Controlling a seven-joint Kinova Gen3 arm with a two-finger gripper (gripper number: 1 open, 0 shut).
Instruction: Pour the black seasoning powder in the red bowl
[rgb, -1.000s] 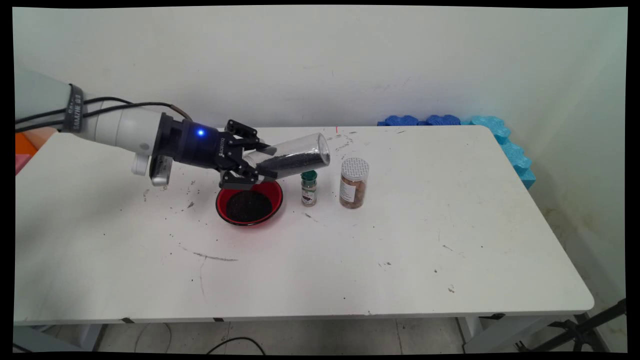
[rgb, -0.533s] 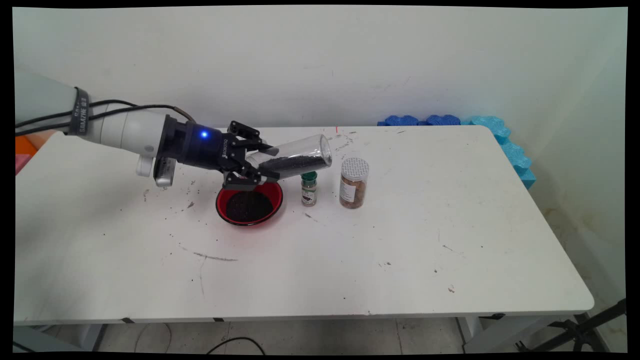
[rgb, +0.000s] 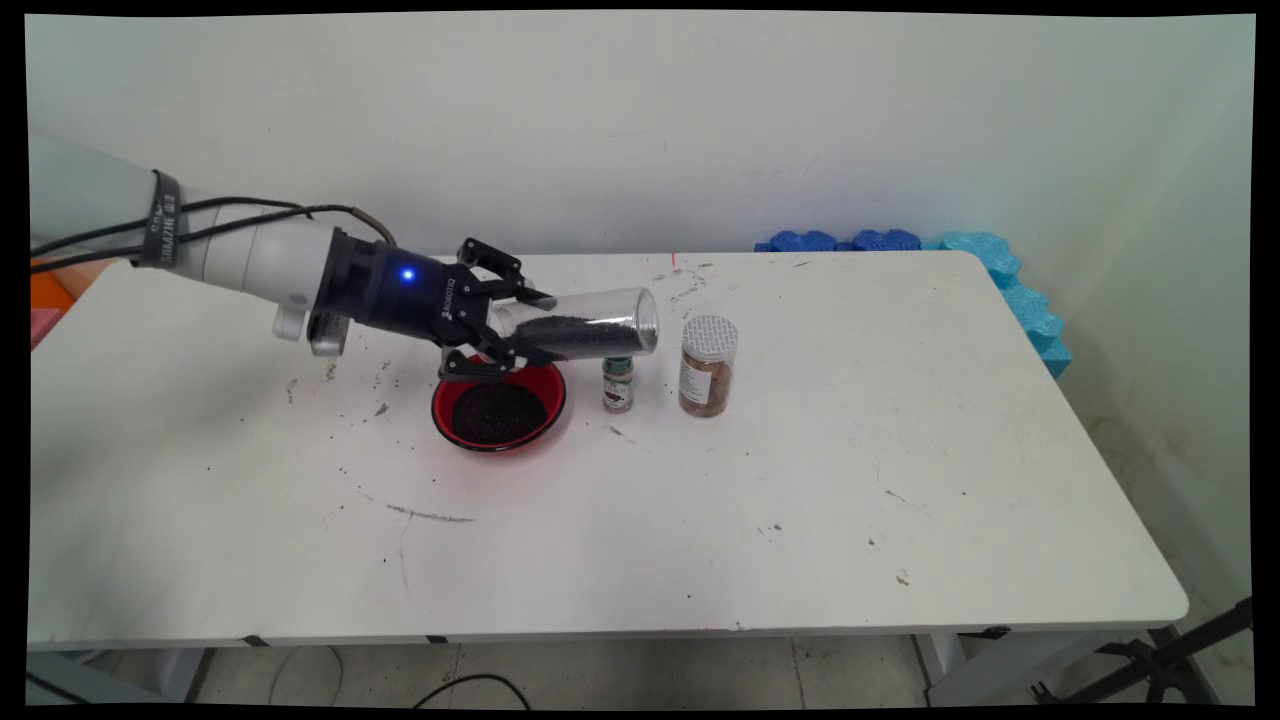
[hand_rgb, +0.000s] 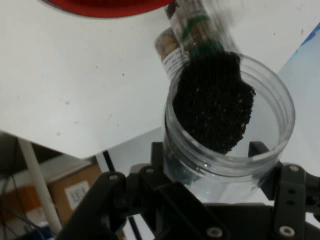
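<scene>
The tool (rgb: 515, 335) is clenched on a clear plastic jar (rgb: 585, 325), gripping it near one end. The jar lies almost level in the air above the table (rgb: 800, 480), its other end pointing right. Dark granules (hand_rgb: 212, 102) lie along its lower side; in the hand view they heap against the jar wall. Just below the tool sits a red bowl (rgb: 499, 405) holding a bed of the same dark granules. Right of the bowl stands a small spice bottle with a green cap (rgb: 618, 384), its cap partly hidden by the jar's free end. Beside it stands a taller jar with a white lid and brown contents (rgb: 708, 365). Blue foam pieces (rgb: 1000, 270) line the table's far right corner.
</scene>
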